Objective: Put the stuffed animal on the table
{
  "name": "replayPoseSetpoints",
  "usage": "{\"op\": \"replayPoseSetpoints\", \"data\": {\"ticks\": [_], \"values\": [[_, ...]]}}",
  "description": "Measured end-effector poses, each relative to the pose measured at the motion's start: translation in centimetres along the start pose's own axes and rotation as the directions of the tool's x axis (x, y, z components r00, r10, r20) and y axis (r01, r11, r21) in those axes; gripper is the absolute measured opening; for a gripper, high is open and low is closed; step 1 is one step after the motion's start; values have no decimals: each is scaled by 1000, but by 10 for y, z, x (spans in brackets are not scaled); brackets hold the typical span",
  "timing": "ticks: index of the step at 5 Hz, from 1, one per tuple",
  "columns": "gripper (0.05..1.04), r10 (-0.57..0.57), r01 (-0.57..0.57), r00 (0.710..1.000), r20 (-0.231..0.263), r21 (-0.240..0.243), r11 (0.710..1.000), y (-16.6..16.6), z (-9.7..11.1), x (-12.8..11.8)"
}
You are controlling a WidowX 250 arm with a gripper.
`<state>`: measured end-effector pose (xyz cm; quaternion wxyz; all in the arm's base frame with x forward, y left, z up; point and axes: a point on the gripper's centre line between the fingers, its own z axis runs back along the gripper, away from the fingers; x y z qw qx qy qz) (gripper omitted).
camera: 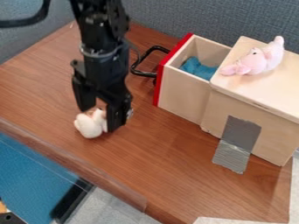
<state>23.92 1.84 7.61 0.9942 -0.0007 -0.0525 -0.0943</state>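
With the white stuffed animal (90, 125) apparently resting on the tabletop (158, 153) between the parted fingers of the open tool (100, 120), placement seems nearly complete, the next move calling for a straight upward withdrawal.

A pink plush (258, 60) tops a wooden box (271, 135) — blue cloth (197, 68) in its drawer (182, 94).

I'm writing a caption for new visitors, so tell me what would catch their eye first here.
The black gripper would likely draw the eye first, hanging left of centre right at a small white stuffed animal on the brown table. Next would come the pink stuffed animal atop the wooden box at right, and the red-fronted drawer pulled out beside it.
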Motion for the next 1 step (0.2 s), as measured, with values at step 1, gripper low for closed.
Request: {"op": "replayPoseSetpoints", "data": {"ticks": [1], "values": [[1000, 2, -2, 1000, 12, 2, 1000, 2, 9, 7]]}}
